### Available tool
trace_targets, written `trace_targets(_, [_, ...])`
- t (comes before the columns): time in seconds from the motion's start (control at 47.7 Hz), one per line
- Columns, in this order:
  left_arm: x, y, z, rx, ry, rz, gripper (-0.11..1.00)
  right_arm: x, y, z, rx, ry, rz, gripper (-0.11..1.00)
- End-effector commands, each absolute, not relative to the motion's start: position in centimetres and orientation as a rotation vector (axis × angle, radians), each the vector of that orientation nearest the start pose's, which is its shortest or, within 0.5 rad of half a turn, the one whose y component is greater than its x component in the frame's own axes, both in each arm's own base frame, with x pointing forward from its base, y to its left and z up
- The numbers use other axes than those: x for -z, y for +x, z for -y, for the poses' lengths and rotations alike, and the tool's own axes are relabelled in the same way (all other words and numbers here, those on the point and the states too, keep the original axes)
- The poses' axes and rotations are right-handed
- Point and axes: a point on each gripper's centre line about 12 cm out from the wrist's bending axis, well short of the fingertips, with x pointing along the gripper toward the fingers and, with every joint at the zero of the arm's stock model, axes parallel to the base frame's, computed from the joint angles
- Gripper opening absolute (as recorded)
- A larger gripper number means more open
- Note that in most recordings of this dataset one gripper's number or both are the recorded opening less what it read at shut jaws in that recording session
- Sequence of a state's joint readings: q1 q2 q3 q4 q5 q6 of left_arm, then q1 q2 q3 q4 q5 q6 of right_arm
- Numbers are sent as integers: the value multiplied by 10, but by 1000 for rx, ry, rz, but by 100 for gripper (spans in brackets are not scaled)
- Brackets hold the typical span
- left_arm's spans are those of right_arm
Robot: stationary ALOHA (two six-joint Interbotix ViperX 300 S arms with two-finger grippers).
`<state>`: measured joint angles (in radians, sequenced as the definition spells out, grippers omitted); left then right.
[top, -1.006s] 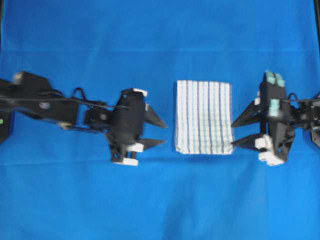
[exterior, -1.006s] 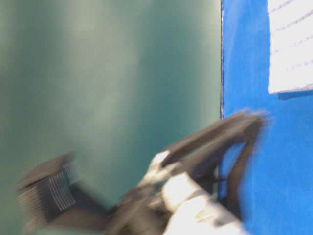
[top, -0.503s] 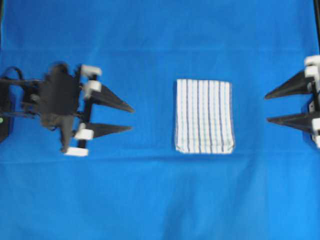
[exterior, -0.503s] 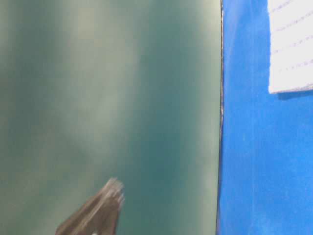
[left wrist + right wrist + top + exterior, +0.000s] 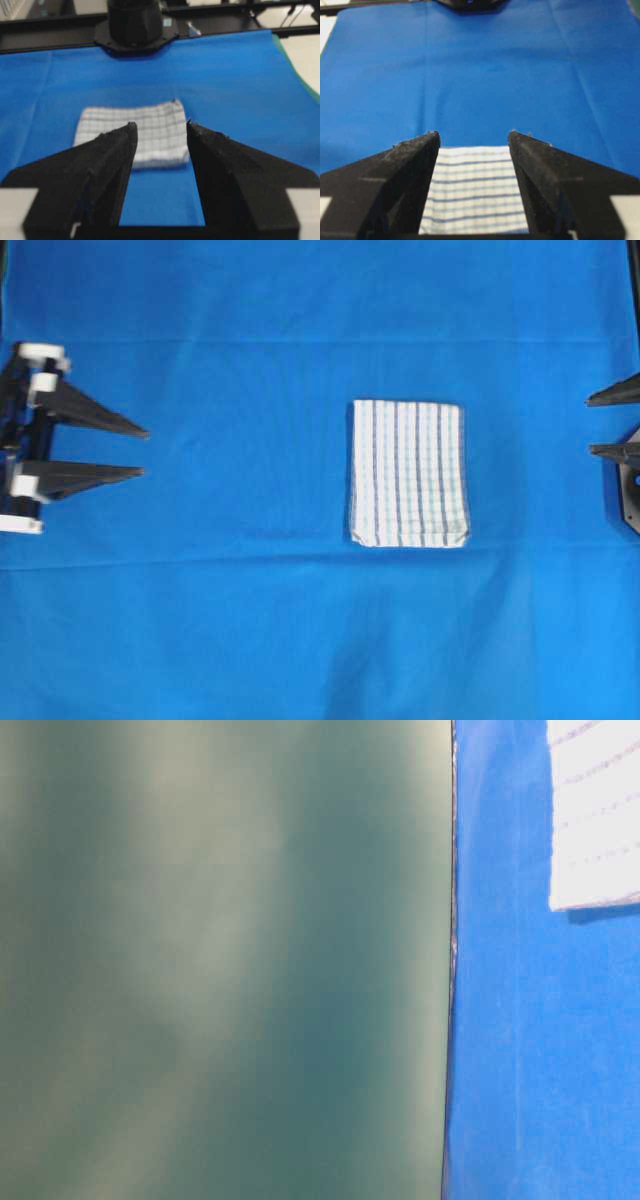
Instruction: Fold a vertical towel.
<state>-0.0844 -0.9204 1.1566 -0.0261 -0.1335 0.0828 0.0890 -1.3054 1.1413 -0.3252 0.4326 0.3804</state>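
The towel [image 5: 408, 473] lies folded into a small flat rectangle a little right of the cloth's middle, white with thin blue stripes running lengthwise. My left gripper [image 5: 145, 452] is at the far left edge, open and holding nothing, well apart from the towel. My right gripper [image 5: 590, 425] is at the far right edge, also open and holding nothing. From the left wrist, the towel [image 5: 132, 132] sits beyond the spread left gripper [image 5: 160, 124]. From the right wrist, the towel [image 5: 475, 195] shows between the parted fingers of the right gripper [image 5: 473, 133]. One towel corner [image 5: 595, 810] shows at table level.
A plain blue tablecloth [image 5: 300, 640] covers the whole table. The right arm's black base [image 5: 135, 22] stands behind the towel in the left wrist view. The cloth's edge [image 5: 452, 970] meets a blurred green background at table level.
Both arms have drawn back from beside the towel to the outer edges, jaws staying open. The towel has not moved. The left arm has left the table-level view.
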Motion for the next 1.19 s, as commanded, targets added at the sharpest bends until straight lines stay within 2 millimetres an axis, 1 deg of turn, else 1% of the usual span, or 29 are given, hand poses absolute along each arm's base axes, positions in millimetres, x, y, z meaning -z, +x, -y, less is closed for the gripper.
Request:
trace_targets(0.0, [-273,191,15,78,53,-61,42,-284,136,7,76,57,-226,61])
trace_targets(0.063, [-266,177,13,71,37,-42,42,-283,136,9,89,63,-211,61])
trace_targets(0.189, [-252,157,6,39,-1,-15,43,-275,138,13,122,81,-202,61])
trace_targets(0.335, [-240,146,1,8,-17,-32,43,-267,139,19,165,103,-200,61])
trace_targets(0.503, [-237,144,0,-4,-17,-63,42,-263,141,22,180,116,-201,61])
trace_targets(0.671, [-234,144,0,-4,-17,-72,42,-263,141,22,179,116,-201,61])
trace_targets(0.859, [-236,144,0,-4,-17,-64,42,-262,142,22,182,117,-205,61])
trace_targets(1.174, [-236,144,0,-4,-15,-64,42,-254,144,22,181,120,-233,61])
